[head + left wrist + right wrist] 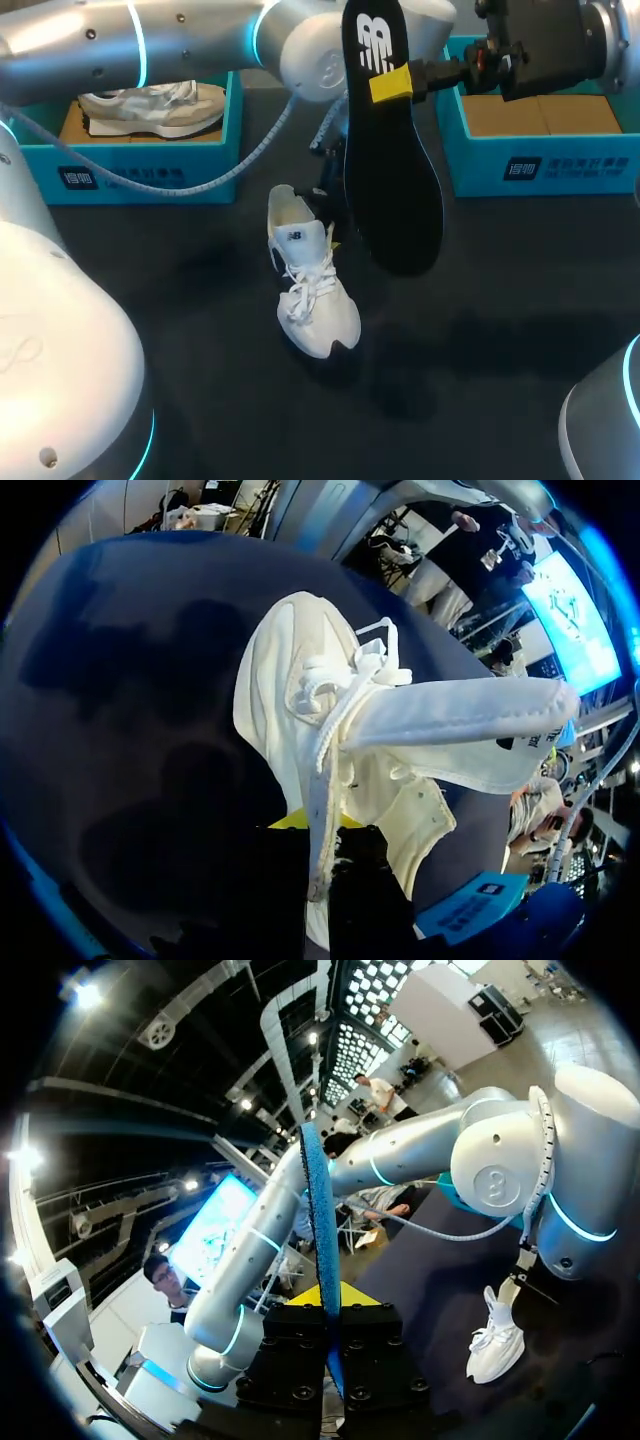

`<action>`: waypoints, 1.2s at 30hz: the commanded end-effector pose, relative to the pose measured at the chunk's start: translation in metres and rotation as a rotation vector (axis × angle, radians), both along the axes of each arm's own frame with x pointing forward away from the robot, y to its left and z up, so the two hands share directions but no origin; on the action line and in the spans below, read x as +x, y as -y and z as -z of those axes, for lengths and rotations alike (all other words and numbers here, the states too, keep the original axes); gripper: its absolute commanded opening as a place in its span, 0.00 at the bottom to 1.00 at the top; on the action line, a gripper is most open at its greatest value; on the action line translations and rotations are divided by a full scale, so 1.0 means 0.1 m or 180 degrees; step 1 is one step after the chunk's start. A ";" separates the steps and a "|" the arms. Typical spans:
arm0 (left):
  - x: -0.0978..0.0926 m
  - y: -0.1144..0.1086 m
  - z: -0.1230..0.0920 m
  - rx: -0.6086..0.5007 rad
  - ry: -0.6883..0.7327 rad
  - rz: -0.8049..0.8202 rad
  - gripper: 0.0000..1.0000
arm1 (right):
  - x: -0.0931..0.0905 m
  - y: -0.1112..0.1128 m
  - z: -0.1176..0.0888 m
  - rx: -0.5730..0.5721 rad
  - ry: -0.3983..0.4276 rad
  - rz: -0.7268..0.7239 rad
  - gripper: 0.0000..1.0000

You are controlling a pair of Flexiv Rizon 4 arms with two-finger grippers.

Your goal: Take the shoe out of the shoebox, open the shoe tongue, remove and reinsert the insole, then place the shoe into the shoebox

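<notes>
Our right arm enters from the far right, its gripper raised and clamped on the insole. Our left arm crosses the far side to the middle, its gripper low, pinching the shoe at its collar.

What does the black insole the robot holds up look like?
The insole is long, thin and black, with a white logo at its heel end; its other face looks blue. The right gripper pinches it near the heel, holding it up toe-down above the table, clear of the white shoe.
</notes>
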State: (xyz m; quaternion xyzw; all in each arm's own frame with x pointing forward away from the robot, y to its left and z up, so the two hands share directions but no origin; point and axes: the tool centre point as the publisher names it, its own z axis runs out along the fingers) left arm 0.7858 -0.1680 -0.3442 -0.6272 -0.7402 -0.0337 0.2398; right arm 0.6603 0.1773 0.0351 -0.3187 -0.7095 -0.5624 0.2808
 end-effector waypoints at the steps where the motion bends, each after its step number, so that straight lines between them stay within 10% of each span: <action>1: 0.00 0.05 -0.01 0.0018 0.0028 0.0120 0.00 | 0.02 -0.03 0.00 -0.0013 -0.0005 -0.0005 0.00; 36: -0.25 0.35 0.33 0.0229 0.0175 0.0577 0.00 | 0.02 -0.03 0.00 -0.0013 -0.0005 -0.0005 0.00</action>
